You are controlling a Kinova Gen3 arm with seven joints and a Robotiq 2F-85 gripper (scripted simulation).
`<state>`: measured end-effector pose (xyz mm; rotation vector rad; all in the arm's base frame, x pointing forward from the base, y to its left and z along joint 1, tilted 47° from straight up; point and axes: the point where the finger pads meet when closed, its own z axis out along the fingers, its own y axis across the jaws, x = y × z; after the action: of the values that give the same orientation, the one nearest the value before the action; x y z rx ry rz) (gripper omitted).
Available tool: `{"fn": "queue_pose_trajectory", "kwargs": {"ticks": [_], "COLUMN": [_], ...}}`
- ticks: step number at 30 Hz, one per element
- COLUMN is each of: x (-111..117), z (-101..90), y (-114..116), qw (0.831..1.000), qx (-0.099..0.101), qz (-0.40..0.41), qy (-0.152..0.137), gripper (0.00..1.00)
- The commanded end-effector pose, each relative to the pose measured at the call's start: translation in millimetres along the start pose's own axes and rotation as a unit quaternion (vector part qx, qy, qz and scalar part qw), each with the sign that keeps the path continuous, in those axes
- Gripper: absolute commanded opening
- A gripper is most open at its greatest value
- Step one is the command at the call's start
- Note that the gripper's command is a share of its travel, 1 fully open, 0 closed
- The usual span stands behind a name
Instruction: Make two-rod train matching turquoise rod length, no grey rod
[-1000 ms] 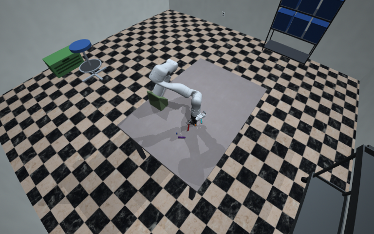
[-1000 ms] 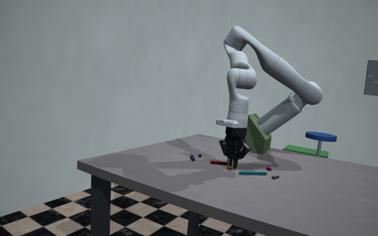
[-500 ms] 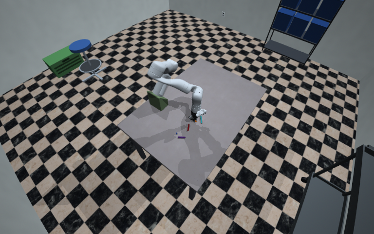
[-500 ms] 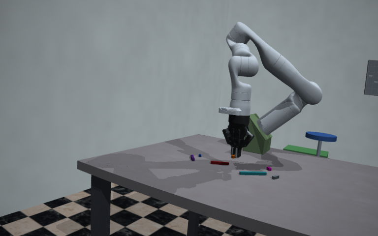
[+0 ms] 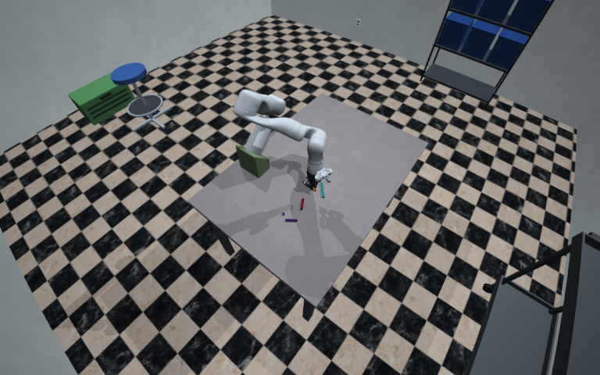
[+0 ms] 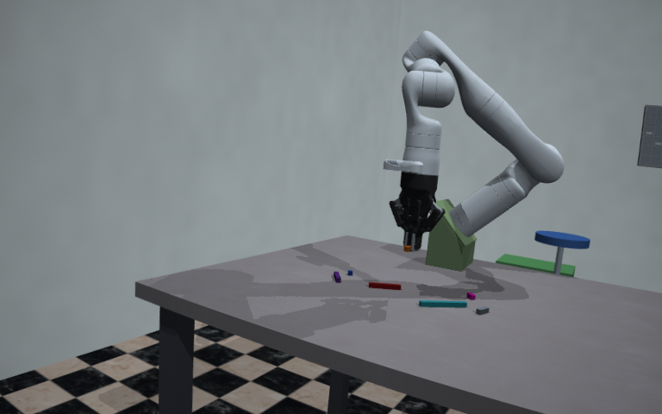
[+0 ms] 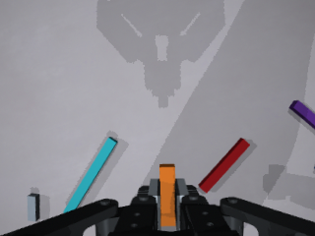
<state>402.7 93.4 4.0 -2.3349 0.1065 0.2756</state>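
Between the gripper's [image 5: 312, 187] [image 6: 413, 247] [image 7: 167, 194] fingers sits the orange rod [image 5: 315, 189] [image 6: 407, 248] [image 7: 167, 192].

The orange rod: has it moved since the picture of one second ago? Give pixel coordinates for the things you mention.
Yes. The orange rod [image 5: 315, 189] [image 6: 407, 248] [image 7: 167, 197] has risen, in the exterior view, from beside the red rod [image 5: 301, 203] [image 6: 384, 285] [image 7: 224, 165] to well above it.
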Motion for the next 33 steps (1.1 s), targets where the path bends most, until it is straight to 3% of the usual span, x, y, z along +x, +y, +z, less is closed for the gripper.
{"fn": "queue_pose_trajectory", "kwargs": {"ticks": [1, 11, 22, 27, 33], "x": [1, 0, -11, -23, -40], "z": [-1.9, -2.0, -3.2, -3.8, -3.9], "y": [1, 3, 20, 36, 56], "qw": [1.0, 1.0, 0.994, 0.98, 0.947], "qx": [-0.001, -0.001, -0.002, -0.003, -0.002], "qz": [0.001, 0.01, 0.107, 0.2, 0.322], "qy": [0.002, 0.002, 0.004, 0.004, 0.005], "gripper": [0.05, 0.05, 0.05, 0.05, 0.05]}}
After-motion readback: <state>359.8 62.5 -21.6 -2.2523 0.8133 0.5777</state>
